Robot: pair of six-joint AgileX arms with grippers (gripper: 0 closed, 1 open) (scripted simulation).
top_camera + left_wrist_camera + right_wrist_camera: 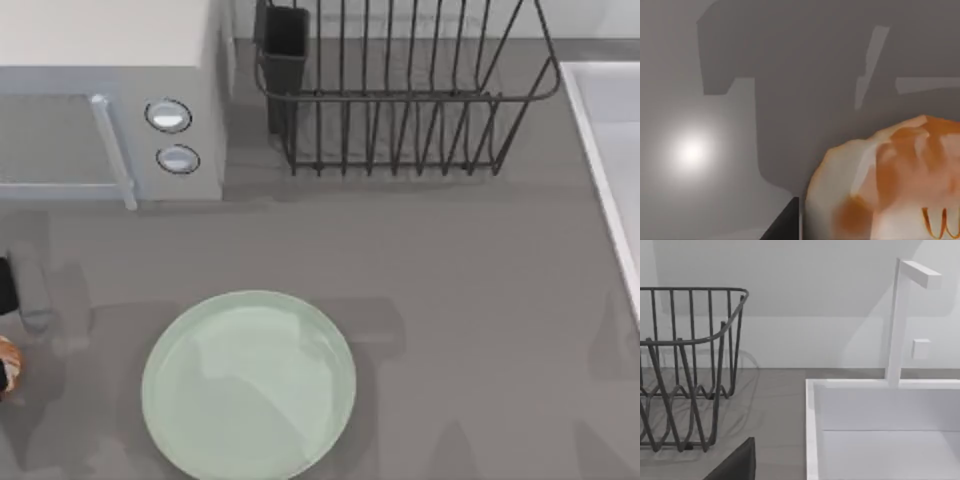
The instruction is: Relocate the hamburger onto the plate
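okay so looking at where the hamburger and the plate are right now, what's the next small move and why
Probably carry the hamburger rightward toward the plate. The burger sits at the table's far left edge beside the left gripper, close under the left wrist camera, while the plate lies to its right with nothing on it. Whether the grip is secure can't be confirmed.

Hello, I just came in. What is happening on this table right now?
The left arm is working at the far left edge of the table, where the hamburger sits close under its wrist camera, beside a dark part of its tool. The hamburger is not yet on the plate, which lies to its right with nothing on it. Whether the tool already grips the hamburger, I cannot tell. The right arm is parked near the sink and the dish rack. A microwave stands at the back left.
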